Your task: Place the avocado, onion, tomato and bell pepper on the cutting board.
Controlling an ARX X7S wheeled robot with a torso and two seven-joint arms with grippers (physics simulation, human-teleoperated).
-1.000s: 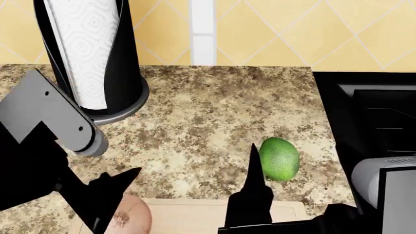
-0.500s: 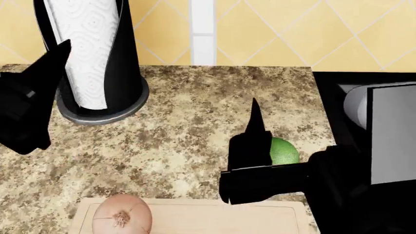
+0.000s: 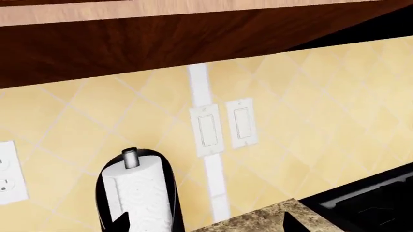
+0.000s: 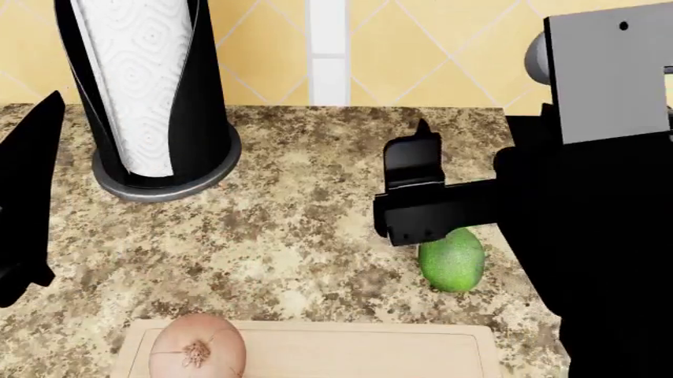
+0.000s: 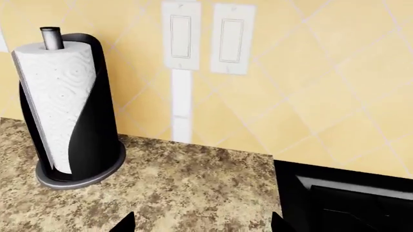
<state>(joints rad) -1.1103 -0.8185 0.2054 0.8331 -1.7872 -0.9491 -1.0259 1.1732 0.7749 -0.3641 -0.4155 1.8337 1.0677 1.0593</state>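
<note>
We take the avocado as our landmark, since the coming move turns on it: it lies on the speckled countertop, just beyond the far right corner of the cutting board and apart from it, with its long axis running roughly away from us toward the tiled wall. The onion already sits on the board, well to the left of the avocado; the tomato and bell pepper do not show in any view. The right gripper hangs above and slightly to the wall side of the avocado, its dark body overlapping the fruit's far end in the head view, so the fruit lies below it and a little back toward the board. We judge the right arm far the nearer; the left gripper sits well off to the left of the avocado, past the paper towel holder. In the right wrist view two dark fingertips stand spread with nothing between them, so the right jaws are apart and empty. The left wrist view shows two tips set wide as well, probably apart and empty, though only their very ends peek in.
</note>
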